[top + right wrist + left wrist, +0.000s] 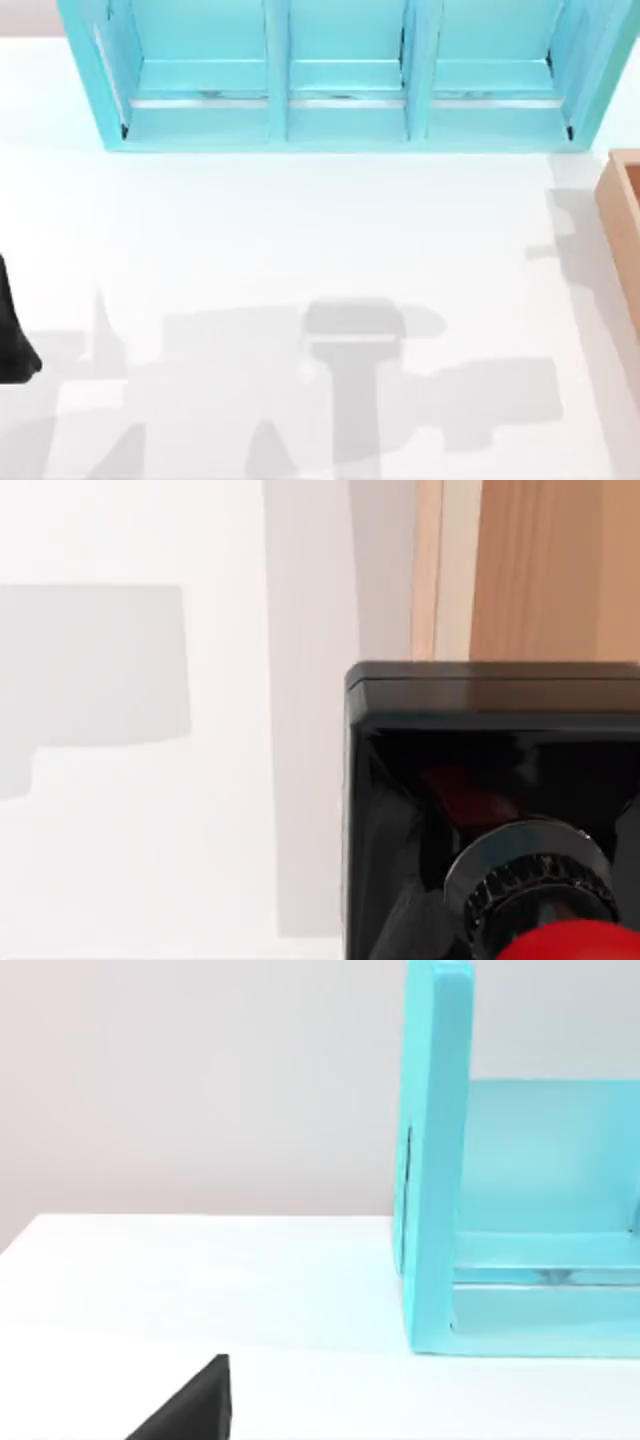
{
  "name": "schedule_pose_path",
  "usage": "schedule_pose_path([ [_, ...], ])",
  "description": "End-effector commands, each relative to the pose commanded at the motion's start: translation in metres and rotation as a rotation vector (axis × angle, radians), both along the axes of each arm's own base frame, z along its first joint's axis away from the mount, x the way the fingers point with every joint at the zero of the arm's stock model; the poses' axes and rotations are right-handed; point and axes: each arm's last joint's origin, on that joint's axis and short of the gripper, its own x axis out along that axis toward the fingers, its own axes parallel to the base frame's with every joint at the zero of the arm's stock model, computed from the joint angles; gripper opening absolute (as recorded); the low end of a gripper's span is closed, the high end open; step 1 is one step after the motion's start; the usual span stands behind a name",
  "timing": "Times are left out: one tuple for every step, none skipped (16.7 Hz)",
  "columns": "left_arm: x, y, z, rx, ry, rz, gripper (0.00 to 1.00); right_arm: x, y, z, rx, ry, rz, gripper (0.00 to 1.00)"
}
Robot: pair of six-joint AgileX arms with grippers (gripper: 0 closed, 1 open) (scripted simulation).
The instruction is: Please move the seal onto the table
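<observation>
The seal (500, 810), a black square block with a short red cylindrical knob, is sitting very close under the right wrist camera, with the tan wooden box (540, 570) directly behind it and the broad plain white table (130, 830) beside it. Whether it is resting on the table or being carried above it can't be told; no fingers are showing around it.

My read: this is the carry or set-down step, right arm working near the wooden box (622, 230) at the table's right edge. Next move calls for lowering onto bare white surface clear of the box wall, then releasing and backing straight off.

Right gripper: can't tell what it's holding or touching.

Left arm is sitting idle, far from the wooden box, a dark part of it (12, 340) showing at the table's left edge, with the turquoise three-bay cabinet (440, 1160) ahead of its wrist. One black fingertip (195, 1405) is poking into its wrist view; its spread can't be told either.
</observation>
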Motion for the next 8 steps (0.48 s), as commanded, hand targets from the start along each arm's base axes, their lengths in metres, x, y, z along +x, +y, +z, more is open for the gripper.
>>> schedule_pose_path([
  [0.000, 0.000, 0.000, 0.000, 0.000, 0.000, 1.00, -0.004, 0.008, 0.008, 0.001, -0.002, 0.001, 0.00],
  [0.000, 0.000, 0.000, 0.000, 0.000, 0.000, 1.00, -0.007, 0.014, 0.015, 0.001, -0.004, 0.001, 0.00],
  [0.000, 0.000, 0.000, 0.000, 0.000, 0.000, 1.00, -0.009, 0.017, 0.019, 0.001, -0.005, 0.001, 0.00],
  [0.000, 0.000, 0.000, 0.000, 0.000, 0.000, 1.00, -0.010, 0.019, 0.020, 0.001, -0.004, 0.002, 0.00],
  [0.000, 0.000, 0.000, 0.000, 0.000, 0.000, 1.00, -0.010, 0.019, 0.020, 0.001, -0.004, 0.002, 0.00],
  [0.000, 0.000, 0.000, 0.000, 0.000, 0.000, 1.00, -0.010, 0.019, 0.020, 0.001, -0.004, 0.002, 0.00],
  [0.000, 0.000, 0.000, 0.000, 0.000, 0.000, 1.00, -0.010, 0.019, 0.020, 0.001, -0.004, 0.002, 0.00],
  [0.000, 0.000, 0.000, 0.000, 0.000, 0.000, 1.00, -0.009, 0.018, 0.019, 0.002, 0.000, -0.003, 0.00],
])
